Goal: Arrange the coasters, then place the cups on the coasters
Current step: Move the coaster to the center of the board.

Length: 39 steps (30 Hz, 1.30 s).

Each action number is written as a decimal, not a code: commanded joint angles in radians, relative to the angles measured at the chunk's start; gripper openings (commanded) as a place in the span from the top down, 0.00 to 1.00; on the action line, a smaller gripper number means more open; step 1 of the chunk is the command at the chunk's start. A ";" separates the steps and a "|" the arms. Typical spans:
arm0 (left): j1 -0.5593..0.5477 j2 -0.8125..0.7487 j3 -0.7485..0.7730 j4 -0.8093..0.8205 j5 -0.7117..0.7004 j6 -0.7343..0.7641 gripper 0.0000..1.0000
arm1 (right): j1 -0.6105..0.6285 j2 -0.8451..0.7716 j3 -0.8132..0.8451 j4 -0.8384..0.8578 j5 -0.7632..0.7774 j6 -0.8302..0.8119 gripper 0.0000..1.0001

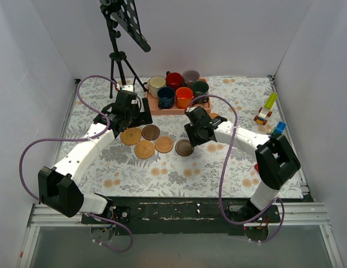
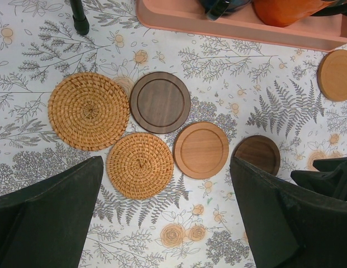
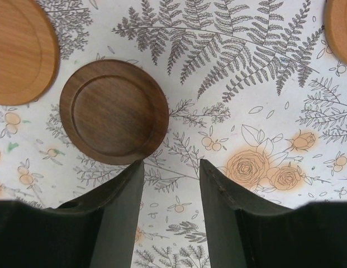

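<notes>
Five coasters lie grouped mid-table: two woven ones (image 1: 129, 136) (image 1: 144, 149), a dark brown one (image 1: 150, 132), a tan wooden one (image 1: 164, 144) and a second dark brown one (image 1: 184, 147). A further tan coaster (image 2: 335, 75) lies apart on the right. Six cups stand on the pink tray (image 1: 161, 110): cream (image 1: 156, 85), red (image 1: 174, 80), grey-lilac (image 1: 190, 76), navy (image 1: 166, 96), orange (image 1: 184, 96), dark green (image 1: 199, 88). My left gripper (image 2: 165, 162) hovers wide open over the group. My right gripper (image 3: 171, 163) is half open and empty, its left finger beside the dark brown coaster (image 3: 113, 111).
A black tripod stand (image 1: 120, 56) rises at the back left; one foot (image 2: 79, 19) rests near the tray. Toy blocks (image 1: 265, 111) and a blue block (image 1: 279, 127) lie at the right edge. White walls enclose the floral tablecloth.
</notes>
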 commanded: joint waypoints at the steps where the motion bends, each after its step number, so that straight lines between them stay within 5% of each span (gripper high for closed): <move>1: 0.007 -0.045 -0.011 -0.002 -0.005 -0.006 0.02 | 0.006 0.063 0.054 0.022 0.049 0.039 0.49; 21: 0.007 -0.071 -0.019 -0.007 -0.036 -0.002 0.02 | -0.023 0.220 0.145 0.050 0.000 0.028 0.59; 39: 0.007 -0.063 -0.017 -0.006 -0.042 -0.006 0.02 | -0.095 0.266 0.194 -0.010 0.117 0.080 0.83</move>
